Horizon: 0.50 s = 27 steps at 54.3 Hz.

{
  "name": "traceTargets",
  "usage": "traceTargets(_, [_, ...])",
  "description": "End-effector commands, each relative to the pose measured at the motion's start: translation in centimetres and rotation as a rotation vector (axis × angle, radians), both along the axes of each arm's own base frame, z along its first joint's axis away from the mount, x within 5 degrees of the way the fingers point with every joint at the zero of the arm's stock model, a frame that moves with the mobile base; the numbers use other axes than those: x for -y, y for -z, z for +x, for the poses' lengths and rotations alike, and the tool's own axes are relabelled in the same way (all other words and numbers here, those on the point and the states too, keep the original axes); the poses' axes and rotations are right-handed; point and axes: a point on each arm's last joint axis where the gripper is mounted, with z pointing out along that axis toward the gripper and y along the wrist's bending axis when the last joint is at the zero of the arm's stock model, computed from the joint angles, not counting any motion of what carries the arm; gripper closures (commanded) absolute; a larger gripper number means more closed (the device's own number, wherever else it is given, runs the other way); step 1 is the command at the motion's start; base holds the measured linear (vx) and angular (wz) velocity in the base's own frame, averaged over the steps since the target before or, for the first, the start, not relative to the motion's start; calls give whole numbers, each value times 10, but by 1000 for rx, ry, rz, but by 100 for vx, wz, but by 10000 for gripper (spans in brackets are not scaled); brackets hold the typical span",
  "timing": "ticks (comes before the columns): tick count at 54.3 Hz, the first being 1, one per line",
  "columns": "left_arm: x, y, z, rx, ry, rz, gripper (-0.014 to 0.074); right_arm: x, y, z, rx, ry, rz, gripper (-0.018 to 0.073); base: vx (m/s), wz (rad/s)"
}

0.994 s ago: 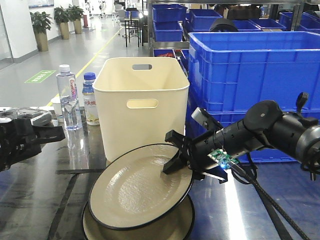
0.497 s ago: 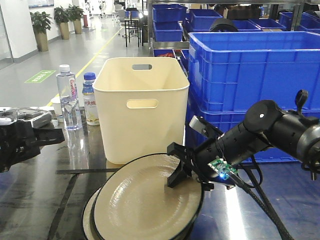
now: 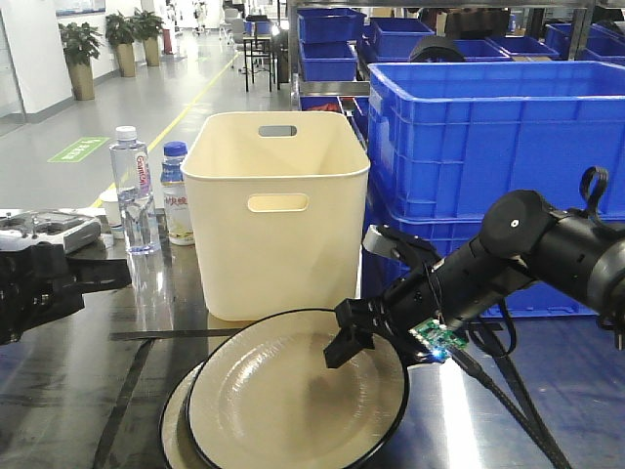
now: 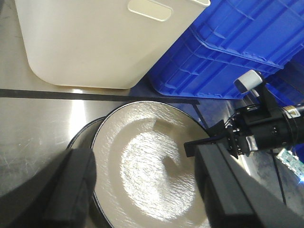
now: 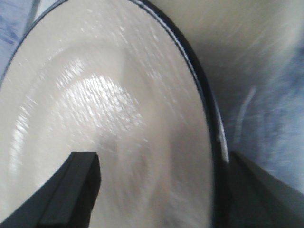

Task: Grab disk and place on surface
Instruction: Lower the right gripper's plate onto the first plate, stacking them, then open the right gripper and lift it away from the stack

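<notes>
Release comes first here: the right end effector (image 3: pixel 350 334) straddles the right-hand rim of the round cream plate with a thin black edge (image 3: pixel 293 401), one finger over the inner face and the other outside the rim. Whether it is clamped or slack we cannot tell. We would make sure the fingers are free, draw back from the rim and leave the plate on the second, similar plate (image 3: pixel 174 430) underneath. Then it would stay there, over the shiny grey worktop (image 3: pixel 68 391), with the cream plastic tub (image 3: pixel 276 210) just behind. The left end effector (image 4: pixel 145 156) hangs released to the left of the plates, holding nothing. The plate looks glossy, shallow and faintly textured, and it lies slightly offset on its twin.
</notes>
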Motion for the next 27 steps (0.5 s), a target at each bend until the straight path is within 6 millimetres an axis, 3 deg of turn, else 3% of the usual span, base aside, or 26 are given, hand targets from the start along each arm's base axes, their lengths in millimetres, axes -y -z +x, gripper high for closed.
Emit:
traceTargets(1, [0,-18,-6,63,-15,-45,46,9,-45,-9,185,2,-22,23,0,0])
traceTargets(9, [0,-18,-6,60,-10,-45,46,19,-63,-19,252,18,-94,23,0,0])
traceTargets(16, [0,-18,-6,61,-11,-45,46,24,-91,-36,310,50,-68,40,0,0])
traceTargets(27, [0,-18,-6,70,-10,-34,69,32,-134,-66,434,88,-11,157,0,0])
